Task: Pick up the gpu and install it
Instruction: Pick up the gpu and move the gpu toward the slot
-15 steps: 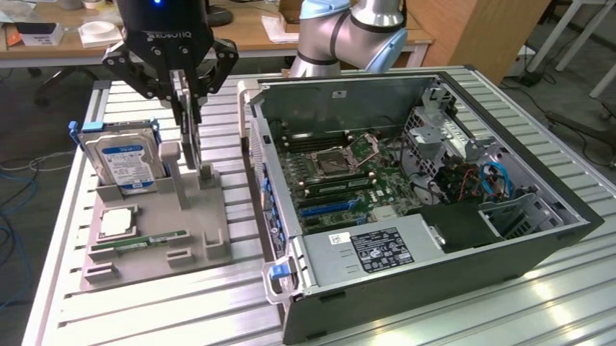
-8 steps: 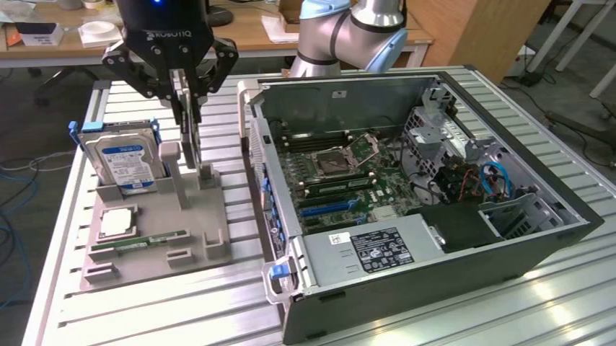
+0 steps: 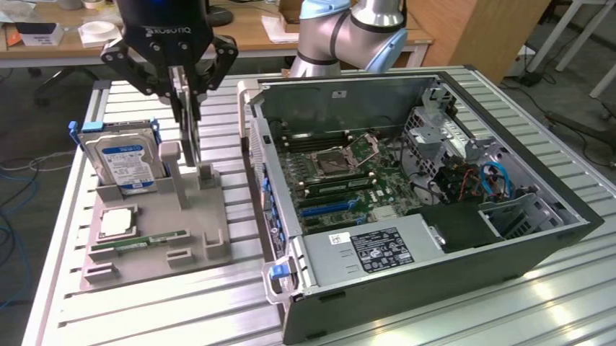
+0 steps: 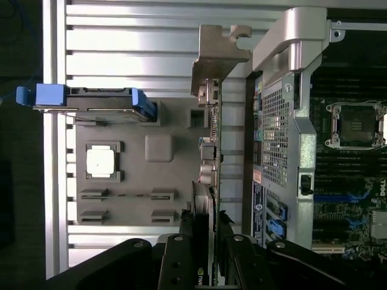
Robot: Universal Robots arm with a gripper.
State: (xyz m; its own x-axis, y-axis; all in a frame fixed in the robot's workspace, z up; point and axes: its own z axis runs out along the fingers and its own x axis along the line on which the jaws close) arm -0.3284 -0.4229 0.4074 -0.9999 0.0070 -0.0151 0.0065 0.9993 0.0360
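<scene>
The hand point(image 3: 185, 114) is closed on the graphics card point(image 3: 193, 148), held upright with its long axis horizontal and its bracket end away from the hand, at a grey tray point(image 3: 144, 252).

Colours: mostly grey, black & silver, w/ blue & green accents.
Black gripper point(image 3: 186, 108) w/ white lettering on body; gpu point(image 4: 213, 151) between the jaws is dark w/ silvery bracket. Hdd point(image 3: 123, 155) just off one jaw: silver, blue-white label, blue side rails. Tray point(image 3: 207, 249) under the jaws plain grey; cpu point(image 3: 117, 222) on it silvery-white, ram point(image 3: 144, 241) green. Case point(image 3: 433, 288) on the jaws' other side: dark grey outside, bare metal inside. Mobo point(image 3: 356, 173) green w/ blue slots point(image 3: 327, 209); sticker point(image 3: 382, 245) black w/ white print. Table point(image 3: 481, 317) silver, ribbed in parallel slats.
</scene>
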